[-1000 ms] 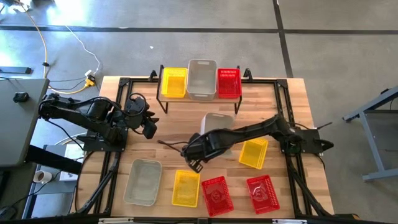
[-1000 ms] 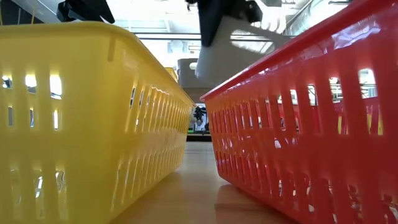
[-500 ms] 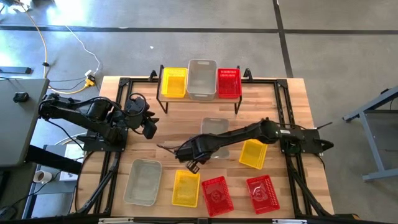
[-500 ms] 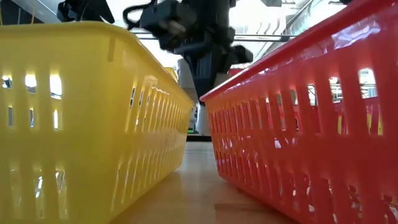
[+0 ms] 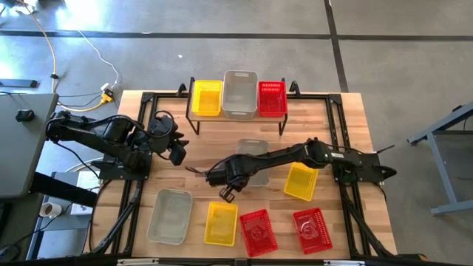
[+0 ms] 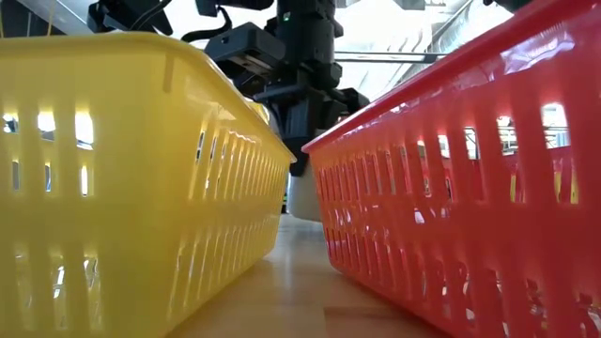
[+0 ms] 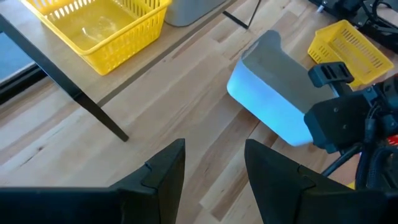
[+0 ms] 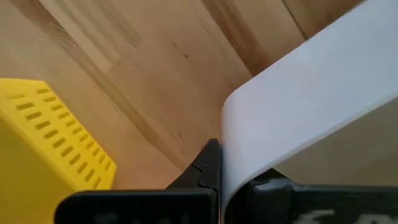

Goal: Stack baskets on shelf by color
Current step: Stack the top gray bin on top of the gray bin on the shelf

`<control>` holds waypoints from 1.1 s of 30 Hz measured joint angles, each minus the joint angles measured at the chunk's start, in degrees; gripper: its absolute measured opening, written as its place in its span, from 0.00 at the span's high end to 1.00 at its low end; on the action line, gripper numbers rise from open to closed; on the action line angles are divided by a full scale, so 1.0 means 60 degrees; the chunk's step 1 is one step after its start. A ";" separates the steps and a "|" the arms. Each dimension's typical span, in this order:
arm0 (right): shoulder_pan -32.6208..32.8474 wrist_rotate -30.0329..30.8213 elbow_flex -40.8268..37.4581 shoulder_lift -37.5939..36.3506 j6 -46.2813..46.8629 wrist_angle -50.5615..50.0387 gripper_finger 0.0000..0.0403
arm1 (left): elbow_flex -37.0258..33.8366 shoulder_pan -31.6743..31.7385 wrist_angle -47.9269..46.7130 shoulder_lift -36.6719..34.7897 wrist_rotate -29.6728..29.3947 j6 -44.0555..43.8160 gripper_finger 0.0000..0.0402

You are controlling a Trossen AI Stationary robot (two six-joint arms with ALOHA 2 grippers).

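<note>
Right gripper (image 5: pixel 230 193) is pinching the rim of a grey-white basket (image 5: pixel 253 157), held mid-counter in front of the shelf (image 5: pixel 238 111). Best move: open the gripper and release the basket on the table. Left gripper (image 5: pixel 179 152) waits spread, left of the shelf.

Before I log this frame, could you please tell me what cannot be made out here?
- Low view: the shelf and the back of the table are hidden by the yellow basket and red basket close to the camera.
- High view: the grey-white basket is partly hidden under the right arm.
- Right wrist view: the grey-white basket is cut off by the edge.
</note>
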 joint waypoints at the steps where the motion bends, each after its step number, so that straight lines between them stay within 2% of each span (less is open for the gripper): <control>1: -0.0033 -0.0024 0.0003 -0.0004 0.0001 0.0032 1.00 | 0.0000 0.0000 0.0001 0.0004 0.0002 0.0032 0.61; 6: -0.0106 -0.0444 0.0000 -0.0004 -0.0006 0.0097 0.98 | 0.0000 0.0000 0.0001 0.0003 0.0001 0.0105 0.61; 14: -0.0106 -0.0475 0.0004 -0.0004 -0.0174 0.0350 0.81 | 0.0000 0.0000 0.0001 0.0003 0.0000 0.0210 0.61; 18: -0.0106 -0.0496 0.0444 -0.0057 0.0007 0.0203 0.75 | 0.0000 0.0000 0.0001 0.0001 0.0000 0.0400 0.61; 22: 0.0058 0.0187 0.1428 -0.0124 0.0101 -0.0426 0.75 | 0.0000 -0.0011 0.0001 0.0003 0.0000 0.0570 0.61; 29: 0.0482 0.1333 0.1089 -0.1060 0.0616 -0.0903 0.76 | 0.0000 -0.0015 0.0064 0.0001 0.0353 0.1238 0.61; 33: 0.0663 0.2175 0.1086 -0.1430 0.0862 -0.0966 0.76 | 0.0000 -0.0087 0.0625 0.0004 0.0637 0.1698 0.61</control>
